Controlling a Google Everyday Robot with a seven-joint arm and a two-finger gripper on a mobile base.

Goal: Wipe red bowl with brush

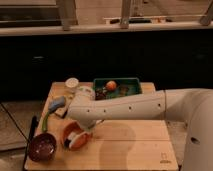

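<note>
The red bowl (83,144) sits on the wooden table near its front left, beside a darker maroon bowl. My arm reaches in from the right, and its wrist hangs over the red bowl and covers the bowl's far part. The gripper (76,134) is above the bowl, shut on the brush (73,139). The brush shows as a short white piece over the bowl's inside. Its bristle head shows at the left end.
The maroon bowl (42,148) stands just left of the red one. A blue-grey-headed tool with a green handle (55,106) lies behind them, near a white cup (72,83). A green tray (131,82) holding an orange fruit (111,85) is at the back. The table's front edge (125,167) is close.
</note>
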